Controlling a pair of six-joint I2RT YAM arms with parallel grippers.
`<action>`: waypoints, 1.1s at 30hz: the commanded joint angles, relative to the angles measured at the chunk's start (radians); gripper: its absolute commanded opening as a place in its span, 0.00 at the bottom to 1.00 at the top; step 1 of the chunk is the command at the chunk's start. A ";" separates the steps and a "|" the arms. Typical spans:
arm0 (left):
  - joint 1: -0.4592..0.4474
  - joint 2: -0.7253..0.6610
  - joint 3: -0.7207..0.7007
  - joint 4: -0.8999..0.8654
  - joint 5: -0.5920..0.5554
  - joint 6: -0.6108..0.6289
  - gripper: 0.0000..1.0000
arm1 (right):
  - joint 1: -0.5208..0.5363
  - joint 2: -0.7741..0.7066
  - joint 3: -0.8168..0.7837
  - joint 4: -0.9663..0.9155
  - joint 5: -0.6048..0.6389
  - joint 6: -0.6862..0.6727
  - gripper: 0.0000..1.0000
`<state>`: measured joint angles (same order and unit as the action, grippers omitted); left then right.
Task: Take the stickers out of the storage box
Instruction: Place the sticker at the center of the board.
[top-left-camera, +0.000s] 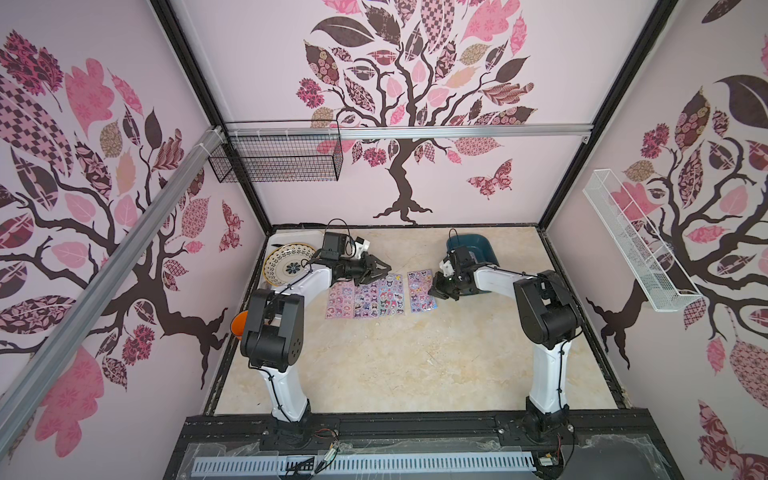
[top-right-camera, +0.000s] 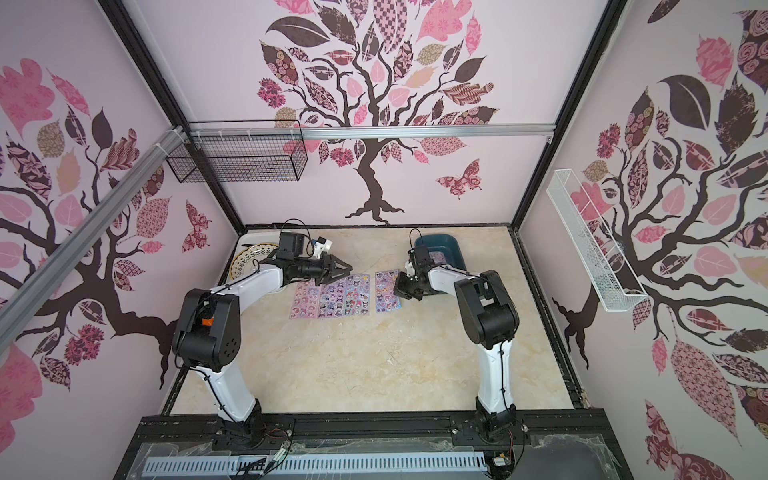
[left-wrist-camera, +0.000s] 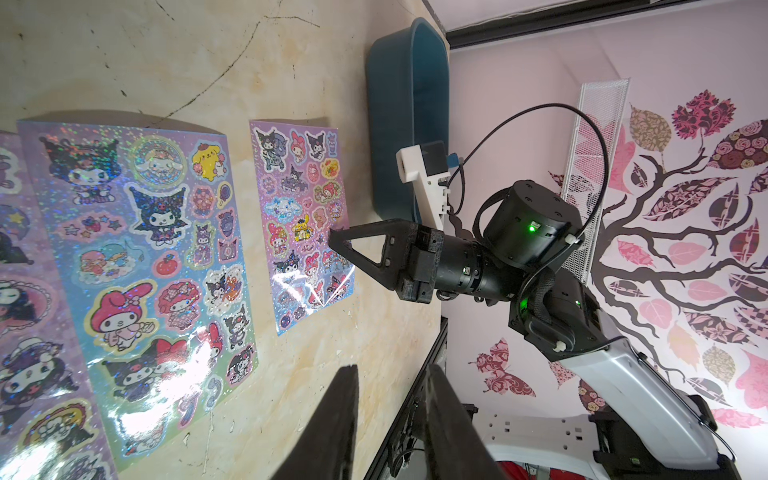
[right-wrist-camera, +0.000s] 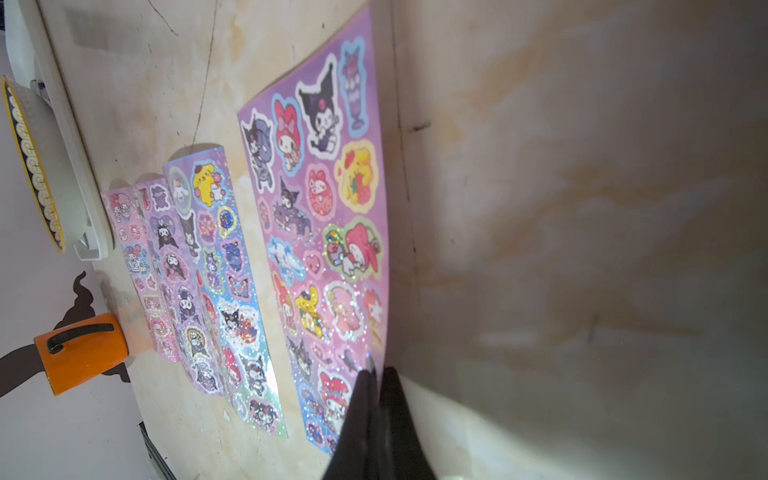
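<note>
Mostly hidden behind the right arm (top-left-camera: 494, 276) in both top views: the inside of the storage box (top-left-camera: 482, 246), its purplish patch (top-right-camera: 438, 258) too small to read or count as sheets; half covered by the left arm (top-left-camera: 307, 282), the plate (top-left-camera: 286, 259) and the orange cup (top-left-camera: 237, 326). Overlapped within the row of stickers (top-left-camera: 365, 297), so no sure count, far ends tucked under the left hand (top-left-camera: 386, 274). Blurred and cut off at the frame edge in the right wrist view, the right hand (right-wrist-camera: 376, 372); impossible to tell whether pinching the lone sheet (right-wrist-camera: 324, 232) or only touching its edge.
</note>
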<state>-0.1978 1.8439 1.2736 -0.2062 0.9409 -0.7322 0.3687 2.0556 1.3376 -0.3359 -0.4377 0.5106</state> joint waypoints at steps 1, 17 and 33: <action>-0.001 0.005 0.017 -0.004 0.010 0.022 0.33 | 0.009 0.022 0.032 -0.022 0.014 -0.012 0.00; -0.002 0.005 0.018 -0.004 0.011 0.023 0.33 | 0.010 0.010 0.020 -0.057 -0.002 -0.032 0.13; -0.002 -0.003 0.016 -0.009 0.011 0.028 0.33 | 0.034 0.020 0.035 -0.063 -0.015 -0.033 0.22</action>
<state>-0.1978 1.8442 1.2736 -0.2115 0.9443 -0.7288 0.3939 2.0674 1.3518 -0.3698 -0.4599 0.4885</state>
